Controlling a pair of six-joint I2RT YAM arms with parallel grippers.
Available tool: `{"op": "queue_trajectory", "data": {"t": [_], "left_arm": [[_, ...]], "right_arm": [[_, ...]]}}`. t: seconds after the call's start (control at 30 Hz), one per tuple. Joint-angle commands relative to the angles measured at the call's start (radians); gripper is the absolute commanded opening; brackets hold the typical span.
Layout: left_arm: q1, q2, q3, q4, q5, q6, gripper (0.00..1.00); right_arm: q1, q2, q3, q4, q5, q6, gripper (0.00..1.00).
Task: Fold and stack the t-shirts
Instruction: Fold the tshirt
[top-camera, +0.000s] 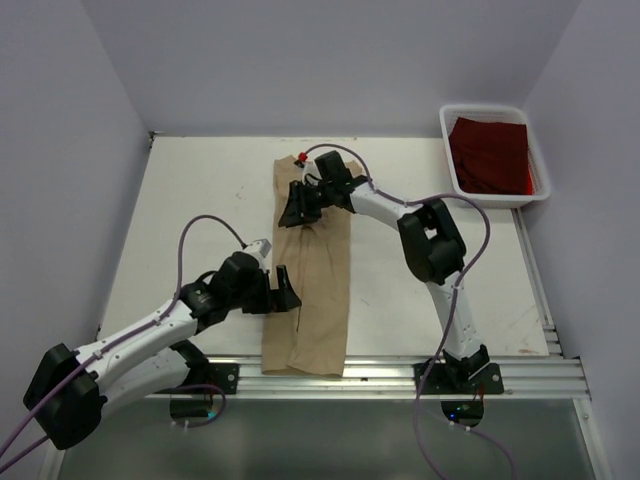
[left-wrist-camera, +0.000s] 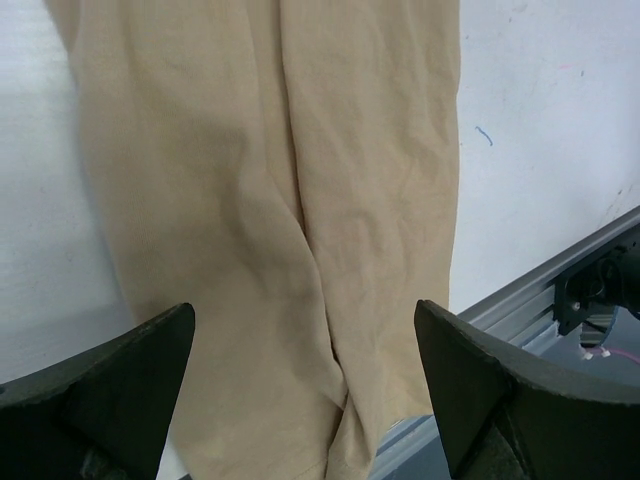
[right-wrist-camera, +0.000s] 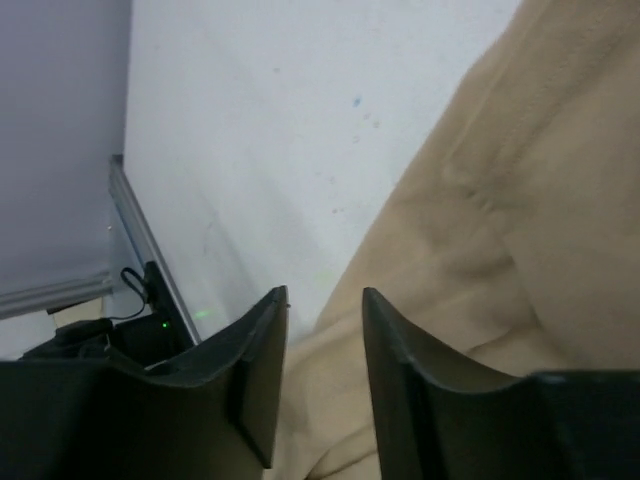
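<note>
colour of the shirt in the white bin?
The cloth t-shirt in the white plastic bin is dark red; clearest in the top external view.

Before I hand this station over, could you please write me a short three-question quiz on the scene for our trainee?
1. True or false: the dark red t-shirt lies inside the white bin.
2. How does the tan t-shirt lie? A) as a long narrow strip on the table; B) bunched into a ball; C) draped over the bin.
3. Whose jaws stand wider apart, the left gripper or the right gripper?
Key: 1 true; 2 A; 3 the left gripper.
</note>
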Motion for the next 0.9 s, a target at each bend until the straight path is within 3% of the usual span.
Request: {"op": "queue_trajectory", "data": {"t": [0.0,0.03,0.07,0.13,0.2,0.3,0.33,0.43,0.47,0.6,0.87], "left_arm": [[-0.004,-0.060,0.046,0.004,-0.065,-0.006,0.94],[-0.004,-0.071,0.051,0.004,-0.075,-0.003,0.93],[-0.004,-0.085,0.056,0.005,-0.085,0.000,0.93],[-0.004,-0.088,0.074,0.005,-0.099,0.010,0.89],[-0.004,-0.064,0.086,-0.001,-0.089,0.014,0.83],[-0.004,0.024,0.077,-0.004,-0.047,0.020,0.61],[-0.004,0.048,0.071,0.008,-0.030,0.022,0.39],[-0.004,0.117,0.028,0.089,0.046,0.016,0.06],[-0.004,0.133,0.013,0.109,0.072,0.013,0.02],[-0.004,0.144,0.006,0.139,0.083,0.014,0.00],[-0.004,0.081,-0.029,0.096,0.094,0.025,0.00]], "right_arm": [[-0.021,-0.186,-0.087,0.178,-0.090,0.054,0.36],[-0.024,-0.206,-0.102,0.163,-0.072,0.054,0.18],[-0.028,-0.240,-0.114,0.131,-0.015,0.047,0.07],[-0.029,-0.277,-0.156,0.037,0.060,0.003,0.00],[-0.024,-0.344,-0.214,-0.076,0.204,-0.025,0.00],[-0.003,-0.456,-0.359,-0.130,0.356,-0.035,0.00],[0.007,-0.482,-0.398,-0.136,0.387,-0.038,0.00],[0.057,-0.570,-0.539,-0.153,0.464,-0.021,0.00],[0.068,-0.591,-0.612,-0.146,0.459,-0.015,0.00],[0.157,-0.700,-0.774,-0.063,0.448,0.048,0.00],[0.318,-0.799,-0.932,0.021,0.464,0.145,0.00]]}}
